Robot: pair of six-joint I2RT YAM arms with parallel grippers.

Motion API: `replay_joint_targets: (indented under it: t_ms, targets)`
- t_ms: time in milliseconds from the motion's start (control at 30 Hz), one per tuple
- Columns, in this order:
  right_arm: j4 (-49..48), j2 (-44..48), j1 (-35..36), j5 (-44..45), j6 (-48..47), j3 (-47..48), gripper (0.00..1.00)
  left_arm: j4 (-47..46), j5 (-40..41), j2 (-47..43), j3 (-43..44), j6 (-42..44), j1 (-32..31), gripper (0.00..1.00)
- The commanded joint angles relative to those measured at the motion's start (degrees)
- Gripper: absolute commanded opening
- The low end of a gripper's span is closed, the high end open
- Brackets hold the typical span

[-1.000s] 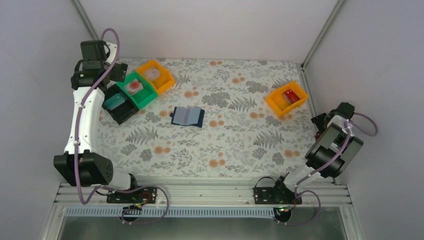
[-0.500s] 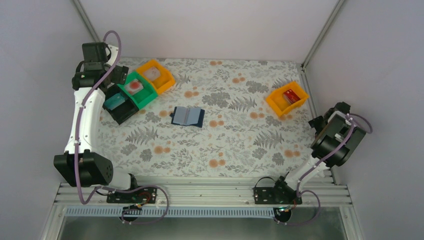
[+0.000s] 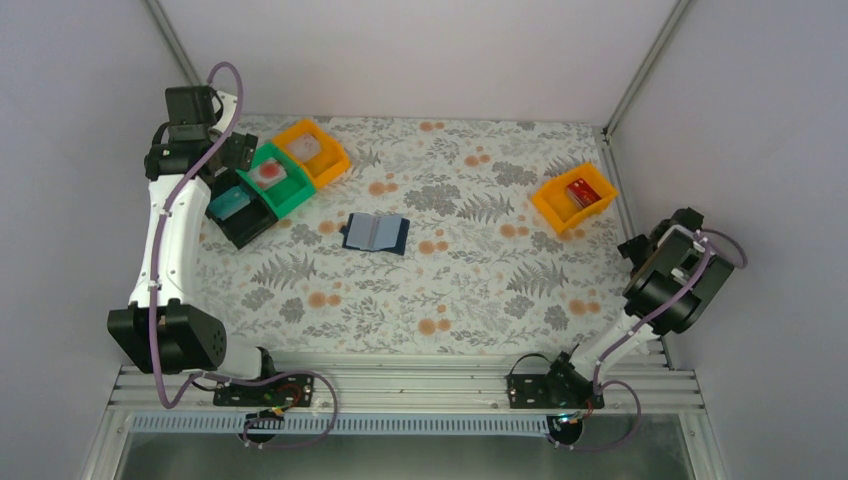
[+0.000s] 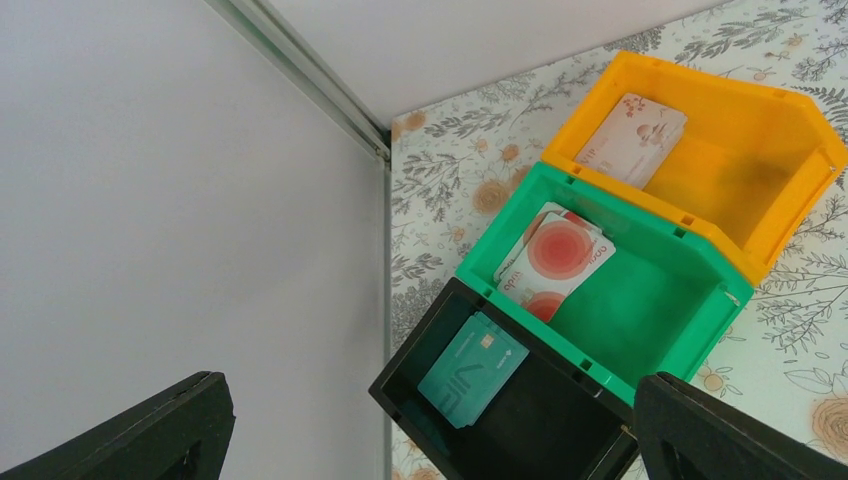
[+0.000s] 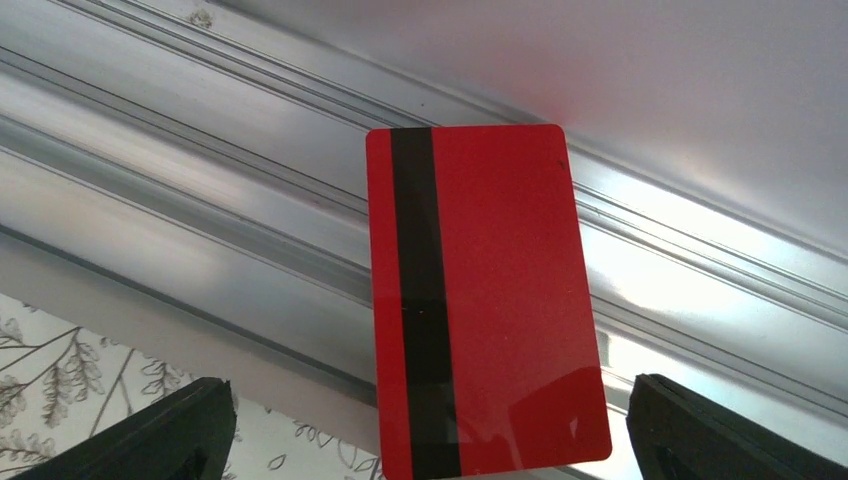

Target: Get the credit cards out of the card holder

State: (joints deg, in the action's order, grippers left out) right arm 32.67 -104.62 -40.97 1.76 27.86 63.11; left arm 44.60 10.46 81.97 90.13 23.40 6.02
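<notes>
The card holder [image 3: 374, 233], a dark navy wallet, lies open on the floral cloth at mid-table, with no gripper near it. My left gripper [image 4: 425, 440] is open and empty above the three bins at the back left [image 3: 232, 150]. A teal card [image 4: 473, 368] lies in the black bin [image 4: 560, 420]. A pale card with red circles [image 4: 555, 260] lies in the green bin [image 4: 660, 300]. A pale card [image 4: 632, 138] lies in the orange bin [image 4: 760, 160]. My right gripper [image 3: 640, 245] is at the table's right edge, jaws wide apart. A red card with a black stripe [image 5: 500, 300] shows between them, touching neither finger.
A second orange bin [image 3: 552, 207] at the back right holds a red card [image 3: 581, 191]. An aluminium rail [image 5: 200, 200] and the enclosure wall stand right behind the red card in the right wrist view. The left wall is close beside the black bin.
My right arm has come down, and its wrist has turned. My left arm has hardly moved. The card holder has not moved.
</notes>
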Motion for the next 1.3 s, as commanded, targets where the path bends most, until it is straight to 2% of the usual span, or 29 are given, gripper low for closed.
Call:
replay_joint_targets:
  t_ms: [0, 200, 533, 900, 967, 1267]
  targets:
    - [-5.93, -1.4, -4.77, 2.63, 1.15, -3.03, 0.99, 0.05, -0.52, -1.08, -0.47, 0.42, 0.31, 1.0]
    - [-10.64, 2.61, -6.58, 1.92, 1.37, -7.67, 0.99, 0.24, -0.42, -1.05, -0.57, 0.62, 0.26, 1.0]
    - [-11.61, 3.57, -9.39, 1.55, 2.55, -9.35, 0.99, 0.41, -0.61, -1.14, -0.35, 0.59, 0.31, 1.0]
    - [-12.16, 3.38, -10.25, 1.27, 2.54, -9.67, 0.91, 0.31, -0.4, -1.32, -0.79, 0.57, 0.31, 1.0]
    - [-12.27, 3.24, -10.34, 1.14, 2.55, -9.64, 0.88, 0.31, -0.28, -1.39, -0.89, 0.6, 0.31, 1.0]
    - [-14.54, 4.49, -10.88, -0.67, 3.26, -9.87, 0.86, 0.31, -0.22, -1.47, -0.98, 0.68, 0.31, 1.0]
